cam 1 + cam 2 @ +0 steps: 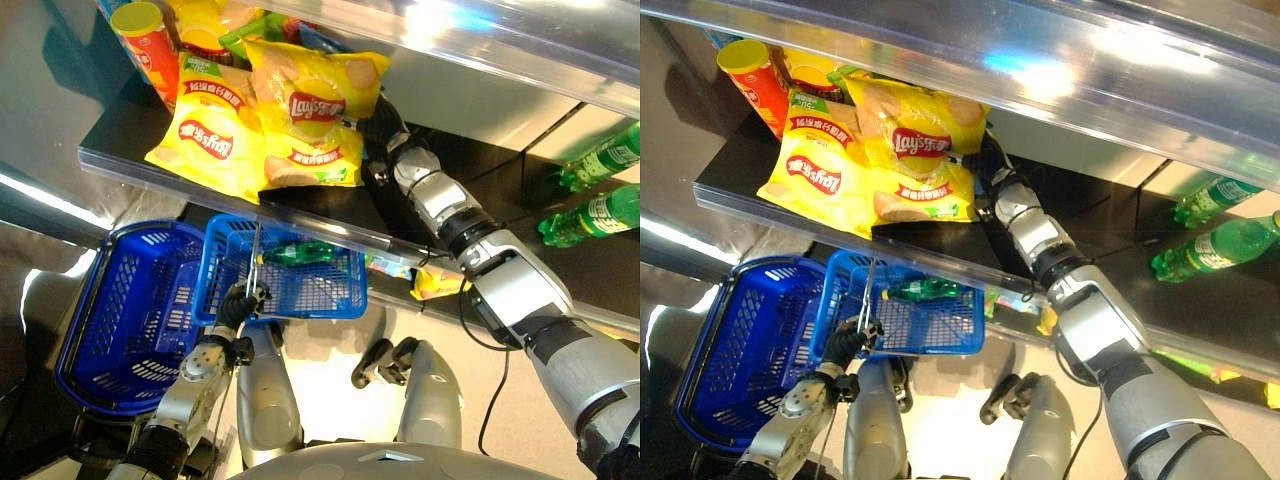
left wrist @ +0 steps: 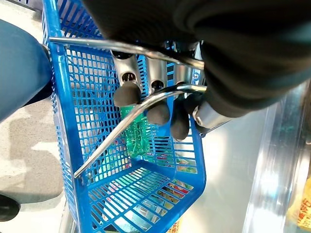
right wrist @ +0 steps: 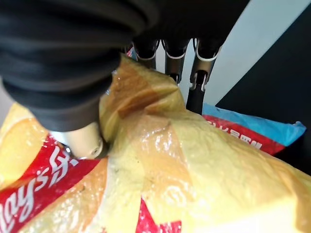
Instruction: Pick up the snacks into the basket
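Two yellow chip bags lie on the dark shelf [image 1: 120,135]: the upper chip bag [image 1: 310,105] overlaps a second one [image 1: 205,135]. My right hand [image 1: 385,135] reaches in at the upper bag's right edge. In the right wrist view its fingers [image 3: 194,73] and thumb [image 3: 82,141] pinch a fold of that yellow bag [image 3: 194,155]. Below the shelf hangs a light blue basket [image 1: 340,290] with a green bottle [image 1: 300,253] in it. My left hand [image 1: 238,305] is curled round the basket's wire handle [image 2: 97,155].
A red and yellow snack can [image 1: 150,45] and more packets stand behind the bags. A larger dark blue basket [image 1: 130,310] sits left of the held one. Two green bottles [image 1: 600,160] stand on the shelf at the right. A metal shelf edge [image 1: 500,30] runs overhead.
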Robot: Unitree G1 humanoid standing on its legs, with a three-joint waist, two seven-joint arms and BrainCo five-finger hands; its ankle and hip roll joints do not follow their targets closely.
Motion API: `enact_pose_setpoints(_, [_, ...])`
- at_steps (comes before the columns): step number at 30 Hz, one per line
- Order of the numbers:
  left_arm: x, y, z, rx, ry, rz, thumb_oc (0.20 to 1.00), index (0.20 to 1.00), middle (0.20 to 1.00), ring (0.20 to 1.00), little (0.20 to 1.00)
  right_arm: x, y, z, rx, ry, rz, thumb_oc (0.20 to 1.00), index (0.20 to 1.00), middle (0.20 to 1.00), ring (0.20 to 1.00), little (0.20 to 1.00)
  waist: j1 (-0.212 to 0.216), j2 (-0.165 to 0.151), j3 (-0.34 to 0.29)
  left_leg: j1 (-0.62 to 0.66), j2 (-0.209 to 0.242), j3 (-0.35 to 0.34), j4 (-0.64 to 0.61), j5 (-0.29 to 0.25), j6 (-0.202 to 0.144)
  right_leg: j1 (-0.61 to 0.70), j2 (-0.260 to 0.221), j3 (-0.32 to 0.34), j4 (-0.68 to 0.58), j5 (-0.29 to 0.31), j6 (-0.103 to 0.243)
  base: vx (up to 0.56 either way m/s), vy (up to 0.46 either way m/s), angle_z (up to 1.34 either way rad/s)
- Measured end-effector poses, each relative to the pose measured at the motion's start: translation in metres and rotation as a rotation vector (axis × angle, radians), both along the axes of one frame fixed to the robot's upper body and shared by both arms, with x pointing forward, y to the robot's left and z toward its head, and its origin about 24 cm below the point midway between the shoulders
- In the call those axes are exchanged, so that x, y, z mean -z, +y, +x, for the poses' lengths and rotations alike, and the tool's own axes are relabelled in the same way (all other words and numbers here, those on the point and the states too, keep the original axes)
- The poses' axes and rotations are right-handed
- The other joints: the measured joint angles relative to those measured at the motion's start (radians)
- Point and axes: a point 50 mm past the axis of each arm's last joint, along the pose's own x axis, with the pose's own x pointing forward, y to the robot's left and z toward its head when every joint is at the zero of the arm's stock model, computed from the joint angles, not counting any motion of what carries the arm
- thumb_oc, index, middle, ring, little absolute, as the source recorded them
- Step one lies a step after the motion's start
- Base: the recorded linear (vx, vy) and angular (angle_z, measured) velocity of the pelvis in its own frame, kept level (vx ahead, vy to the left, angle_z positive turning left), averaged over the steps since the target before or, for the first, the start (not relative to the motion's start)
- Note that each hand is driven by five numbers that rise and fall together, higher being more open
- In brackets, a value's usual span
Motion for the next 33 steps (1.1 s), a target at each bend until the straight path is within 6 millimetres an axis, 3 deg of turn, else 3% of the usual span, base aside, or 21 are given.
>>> enact_pose_setpoints(4, [0.001, 0.0, -0.001, -0.005, 0.007, -0.003, 0.2, 0.2, 0.2, 0.2, 0.2, 0.015, -0.015, -0.01, 0.008, -0.013, 0.008, 0.2, 0.2, 0.2, 0.2, 0.2, -0.001, -0.002, -0.001, 0.008, -0.001, 0.004, -0.005, -0.005, 0.009, 0.009, 0.002, 0.001, -0.013, 0.009, 0.006, 0.01, 0.012, -0.01])
enact_pose_setpoints(10, [0.006, -0.001, -0.004, -0.017, 0.029, -0.013, 0.2, 0.2, 0.2, 0.2, 0.2, 0.05, -0.037, -0.038, 0.011, 0.01, 0.16, 0.2, 0.2, 0.2, 0.2, 0.2, -0.041, -0.014, -0.003, 0.031, -0.005, 0.023, -0.017, -0.01, 0.013, 0.025, 0.003, 0.008, -0.039, 0.026, 0.018, 0.01, 0.0, -0.03])
enact_pose_setpoints(14, [0.008, 0.001, -0.006, -0.03, 0.038, -0.021, 0.2, 0.2, 0.2, 0.2, 0.2, 0.086, -0.061, -0.056, 0.069, 0.094, 0.316, 0.2, 0.2, 0.2, 0.2, 0.2, -0.051, -0.019, -0.005, 0.039, -0.008, 0.026, -0.022, -0.01, 0.013, 0.034, 0.003, 0.007, -0.049, 0.03, 0.022, 0.0, 0.0, 0.0])
enact_pose_setpoints(22, [0.008, 0.002, -0.007, -0.031, 0.043, -0.028, 0.2, 0.2, 0.2, 0.2, 0.2, 0.107, -0.079, -0.061, 0.128, 0.177, 0.437, 0.2, 0.2, 0.2, 0.2, 0.2, -0.051, -0.02, -0.006, 0.046, -0.007, 0.03, -0.024, -0.01, 0.013, 0.036, 0.003, 0.009, -0.049, 0.031, 0.022, 0.0, 0.0, 0.0])
enact_pose_setpoints(23, [0.008, 0.002, -0.007, -0.031, 0.043, -0.028, 0.2, 0.2, 0.2, 0.2, 0.2, 0.107, -0.079, -0.061, 0.127, 0.176, 0.436, 0.492, 0.492, 0.492, 0.492, 0.492, -0.05, -0.021, -0.006, 0.046, -0.006, 0.03, -0.024, -0.01, 0.013, 0.036, 0.004, 0.009, -0.049, 0.031, 0.022, 0.0, 0.0, 0.0])
enact_pose_setpoints(24, [0.008, 0.002, -0.007, -0.031, 0.043, -0.028, 0.2, 0.2, 0.2, 0.2, 0.2, 0.107, -0.079, -0.061, 0.127, 0.175, 0.435, 0.661, 0.661, 0.661, 0.661, 0.661, -0.05, -0.021, -0.006, 0.046, -0.006, 0.03, -0.024, -0.01, 0.013, 0.036, 0.004, 0.009, -0.049, 0.031, 0.022, 0.0, 0.0, 0.0])
enact_pose_setpoints(25, [0.008, 0.002, -0.007, -0.03, 0.043, -0.028, 0.2, 0.2, 0.2, 0.2, 0.2, 0.107, -0.08, -0.061, 0.129, 0.176, 0.434, 1.0, 1.0, 1.0, 1.0, 1.0, -0.05, -0.021, -0.006, 0.046, -0.006, 0.03, -0.024, -0.01, 0.013, 0.036, 0.004, 0.009, -0.049, 0.031, 0.022, 0.0, 0.0, 0.0])
enact_pose_setpoints(33, [0.008, 0.002, -0.007, -0.03, 0.043, -0.029, 0.2, 0.2, 0.2, 0.2, 0.2, 0.111, -0.079, -0.061, 0.138, 0.193, 0.393, 1.0, 1.0, 1.0, 1.0, 1.0, -0.049, -0.021, -0.006, 0.045, -0.006, 0.03, -0.025, -0.01, 0.013, 0.036, 0.004, 0.009, -0.049, 0.031, 0.022, 0.0, 0.0, 0.0])
